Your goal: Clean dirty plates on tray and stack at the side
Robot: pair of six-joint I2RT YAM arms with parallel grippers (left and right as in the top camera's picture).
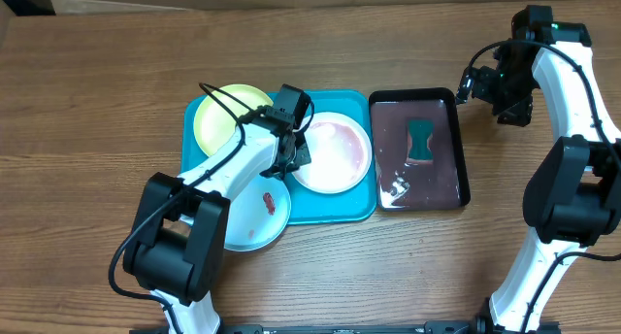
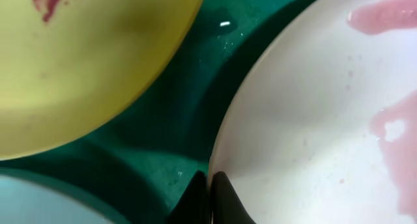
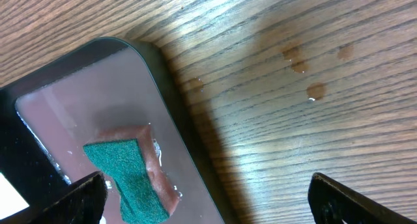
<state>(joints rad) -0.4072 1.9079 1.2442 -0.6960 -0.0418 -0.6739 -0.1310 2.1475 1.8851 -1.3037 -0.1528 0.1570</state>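
The turquoise tray [image 1: 335,208] holds a yellow-green plate [image 1: 225,116] at its far left and a white plate [image 1: 335,151] with pink smears at its right. A light blue plate [image 1: 254,222] with a red smear hangs over the tray's front-left edge. My left gripper [image 1: 293,150] is shut on the white plate's left rim. The left wrist view shows its fingers [image 2: 212,198] pinching that rim, with the white plate [image 2: 306,120], yellow-green plate [image 2: 85,61], light blue plate [image 2: 32,201] and tray floor [image 2: 176,120] around them. My right gripper [image 1: 482,84] is open and empty.
A black tray [image 1: 464,150] of reddish liquid stands right of the turquoise tray, with a green sponge [image 1: 420,142] in it. The right wrist view shows its rim [image 3: 172,113], the sponge [image 3: 127,178], my open fingers [image 3: 208,204] and water drops [image 3: 316,90] on the wood.
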